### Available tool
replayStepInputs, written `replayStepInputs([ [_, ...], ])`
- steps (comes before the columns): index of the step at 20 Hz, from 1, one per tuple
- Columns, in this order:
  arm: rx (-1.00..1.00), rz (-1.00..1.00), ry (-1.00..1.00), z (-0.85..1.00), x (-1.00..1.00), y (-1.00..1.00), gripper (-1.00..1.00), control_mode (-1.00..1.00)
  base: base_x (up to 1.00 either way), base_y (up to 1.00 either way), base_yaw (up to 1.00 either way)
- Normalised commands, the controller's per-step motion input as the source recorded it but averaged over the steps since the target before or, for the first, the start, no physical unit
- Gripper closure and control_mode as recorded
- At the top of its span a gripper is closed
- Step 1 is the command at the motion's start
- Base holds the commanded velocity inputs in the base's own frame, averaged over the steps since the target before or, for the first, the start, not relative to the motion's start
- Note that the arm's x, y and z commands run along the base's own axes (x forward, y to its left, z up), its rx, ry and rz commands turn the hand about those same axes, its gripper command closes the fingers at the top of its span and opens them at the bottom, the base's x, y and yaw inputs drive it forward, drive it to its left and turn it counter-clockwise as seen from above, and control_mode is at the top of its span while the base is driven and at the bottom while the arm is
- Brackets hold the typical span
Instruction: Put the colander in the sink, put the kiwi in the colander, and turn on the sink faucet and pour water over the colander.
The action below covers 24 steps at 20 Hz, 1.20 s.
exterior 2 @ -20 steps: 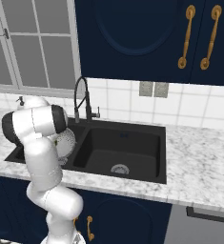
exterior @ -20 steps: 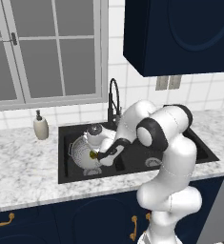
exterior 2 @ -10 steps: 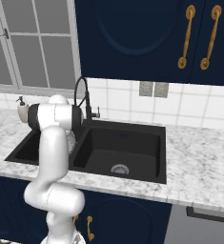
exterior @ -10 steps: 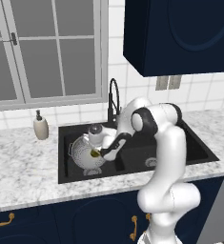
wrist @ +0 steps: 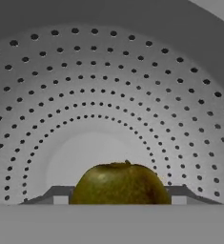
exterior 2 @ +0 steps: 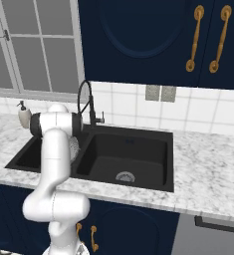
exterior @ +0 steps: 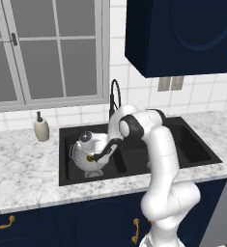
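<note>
Fingers of the gripper (wrist: 119, 202) sit one on each side of the kiwi (wrist: 120, 183), and you can see the fruit right between them in the hand view. They look closed on it, about as far apart as the kiwi is wide. You can judge that the kiwi is held and not let go yet.

Look at the sink (exterior: 66, 179) as your landmark. The colander (exterior: 88, 153) is already inside its left basin, so you can count that first step as done. In the left base view the gripper reaches down into the colander, and a small bit of olive colour shows at its tip. In the hand view the holey silver wall of the colander curves all around behind the kiwi, so the fruit is inside the bowl. You cannot tell whether it touches the bottom.

So the second step is almost done. You only need the fingers to open and the arm to lift away.

The last step is not begun, as far as you can see. The sink faucet (exterior: 114, 96) stands at the back of the sink, between the two basins, and no water comes out of it. After the kiwi is dropped, you need to turn it on and get the water falling over the colander.
</note>
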Motion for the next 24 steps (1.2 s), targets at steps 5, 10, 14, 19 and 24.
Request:
replayStepInputs([
  [5,-0.04,0.0,-0.11,-0.53,0.04,0.1,-1.0,-1.0,0.0,0.0,0.0],
  [10,0.01,0.0,-0.16,-0.19,0.0,0.0,-1.0,-1.0,0.0,0.0,0.0],
  [14,0.08,0.0,-0.19,0.04,-0.23,0.0,-1.0,-1.0,0.0,0.0,0.0],
  [19,0.09,0.0,-0.09,0.11,-0.18,-0.07,-1.0,-1.0,0.0,0.0,0.0],
  [24,0.07,0.0,0.14,-0.02,-0.41,-0.19,-1.0,-1.0,0.0,0.0,0.0],
])
